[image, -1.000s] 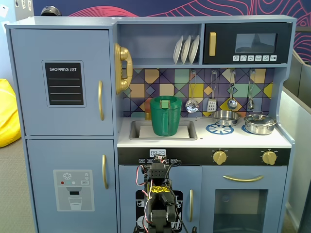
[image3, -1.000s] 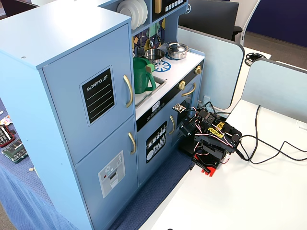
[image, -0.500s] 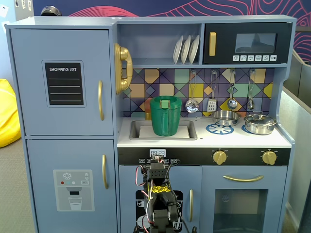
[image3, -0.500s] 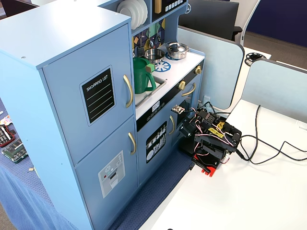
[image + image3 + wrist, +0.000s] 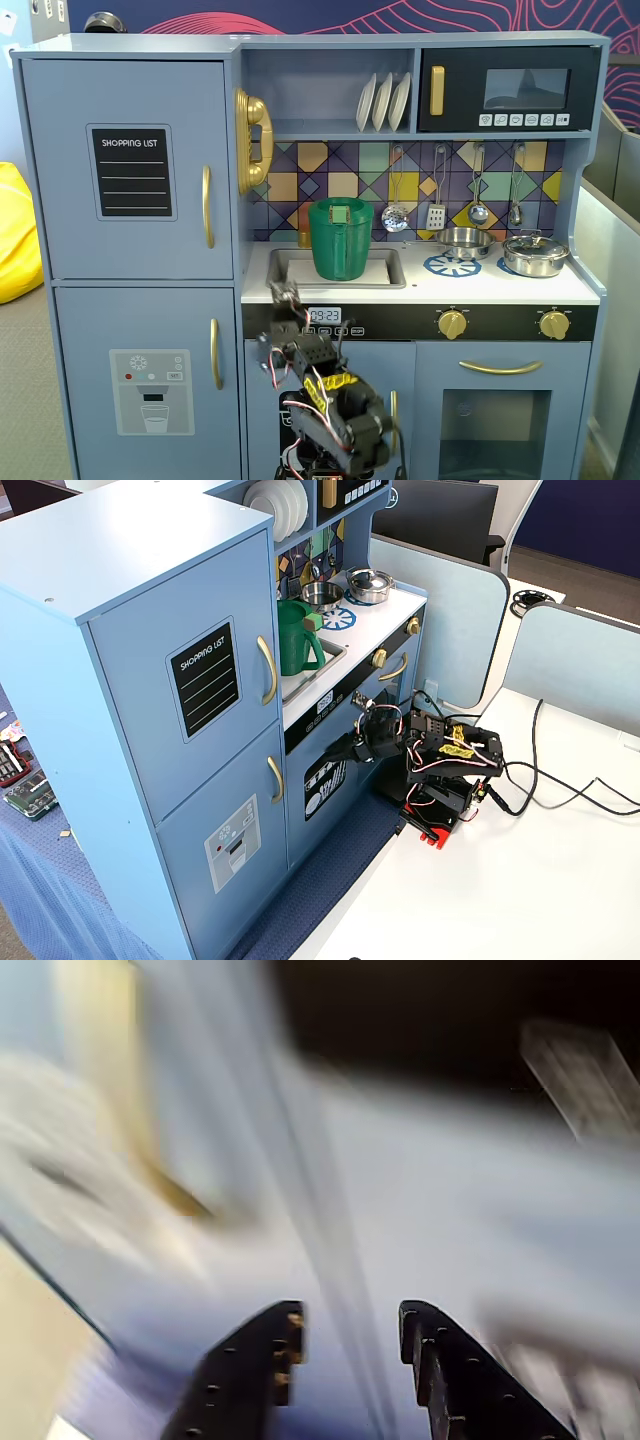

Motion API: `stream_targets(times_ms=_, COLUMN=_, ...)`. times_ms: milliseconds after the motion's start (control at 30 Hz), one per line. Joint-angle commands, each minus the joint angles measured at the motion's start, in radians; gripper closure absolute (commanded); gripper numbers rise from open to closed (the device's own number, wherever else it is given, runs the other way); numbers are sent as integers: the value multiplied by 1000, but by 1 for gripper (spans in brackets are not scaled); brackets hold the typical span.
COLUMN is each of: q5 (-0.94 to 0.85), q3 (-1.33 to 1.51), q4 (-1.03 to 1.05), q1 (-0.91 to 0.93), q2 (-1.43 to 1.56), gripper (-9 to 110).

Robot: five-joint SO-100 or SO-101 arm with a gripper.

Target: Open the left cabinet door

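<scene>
The left cabinet door (image 5: pixel 130 170) is the blue-grey upper fridge door with the black "SHOPPING LIST" panel (image 5: pixel 132 172) and a vertical gold handle (image 5: pixel 207 206). It sits flush and closed in both fixed views (image 5: pixel 190 680). My gripper (image 5: pixel 284 298) is low in front of the black clock strip, below and right of that handle and apart from it. From the side the gripper (image 5: pixel 343 750) reaches toward the cabinet front. The wrist view is motion-blurred. It shows my gripper (image 5: pixel 350 1320) open and empty, with blue-grey panel ahead and a gold blur at upper left.
The lower door with the water-dispenser graphic (image 5: pixel 150 390) and its gold handle (image 5: pixel 215 353) lies left of the arm. A green pitcher (image 5: pixel 340 240) stands in the sink. The arm base (image 5: pixel 440 800) sits on a white table with trailing cables (image 5: pixel 560 780). Grey partitions stand behind.
</scene>
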Motion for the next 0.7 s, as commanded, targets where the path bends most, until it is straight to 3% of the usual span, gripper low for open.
stream_targets(times_ms=0, q5=-31, q3=-296, q4=-101, q1=-83, q2=-160, gripper=92)
stream_targets(times_ms=300, q5=-109, q3=-724, q4=-279, q1=-92, q2=-488, gripper=81)
stream_targets(times_ms=667, q5=-210, q3=-971, q4=-433, q1=-141, q2=-716, gripper=81)
